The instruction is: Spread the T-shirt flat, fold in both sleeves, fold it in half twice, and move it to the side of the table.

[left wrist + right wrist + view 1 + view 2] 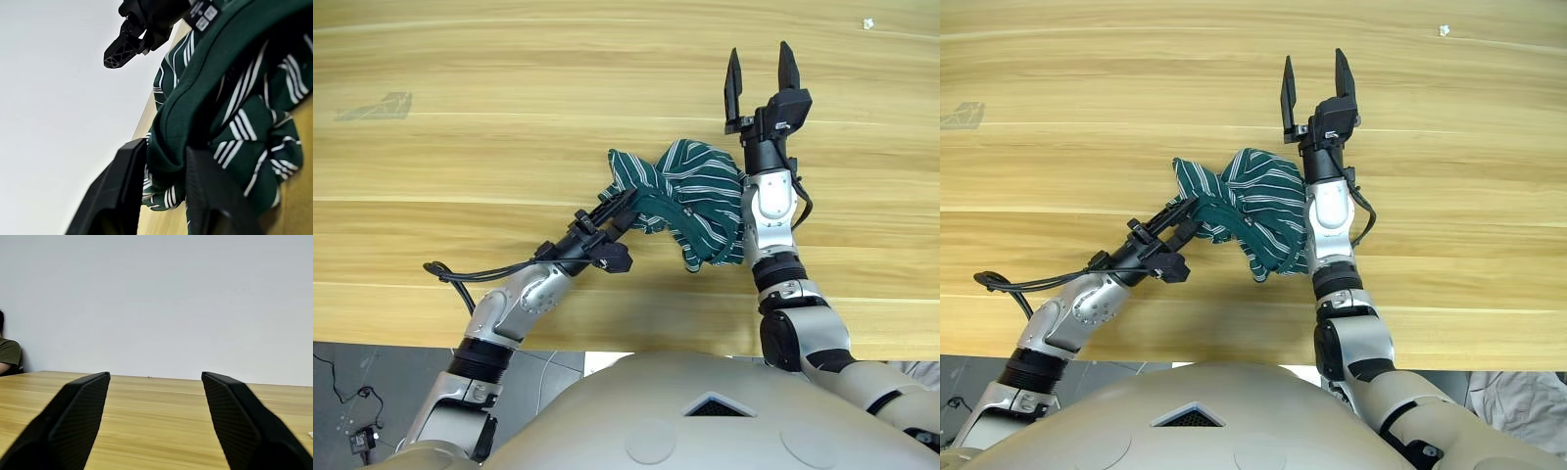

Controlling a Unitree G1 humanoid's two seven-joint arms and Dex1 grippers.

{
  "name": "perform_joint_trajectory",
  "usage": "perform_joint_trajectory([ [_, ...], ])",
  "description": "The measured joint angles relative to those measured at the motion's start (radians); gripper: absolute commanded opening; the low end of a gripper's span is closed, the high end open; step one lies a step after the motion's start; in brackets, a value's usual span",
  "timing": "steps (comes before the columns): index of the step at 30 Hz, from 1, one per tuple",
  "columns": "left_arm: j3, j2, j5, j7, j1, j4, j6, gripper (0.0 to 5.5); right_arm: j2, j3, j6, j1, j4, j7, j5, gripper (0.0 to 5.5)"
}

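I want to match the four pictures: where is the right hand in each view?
Left eye view: right hand upper right, open, past the T-shirt.
Right eye view: upper centre, open.
Left wrist view: the dark shape beyond the T-shirt.
Right wrist view: its fingers spread in the foreground.
Shared landmark: the wooden table.

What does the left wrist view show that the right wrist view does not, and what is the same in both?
Left wrist view: the dark green T-shirt with white stripes, bunched up, with a thick fold of it clamped in the left gripper.
Right wrist view: the open right gripper, holding nothing, and a small white scrap lying far off on the wood.
Both: the light wooden table and the pale wall behind it.
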Motion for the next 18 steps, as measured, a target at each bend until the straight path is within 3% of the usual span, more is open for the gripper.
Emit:
perform_joint_trajectory([
  [6,-0.007,0.003,-0.001,-0.008,-0.004,0.003,-0.001,0.01,0.000,0.000,-0.001,-0.002,0.002,0.000,-0.001,3.50],
  [18,-0.006,0.007,-0.002,-0.023,-0.017,-0.022,0.003,0.01,-0.012,-0.001,-0.015,0.026,-0.051,-0.001,-0.009,3.50],
])
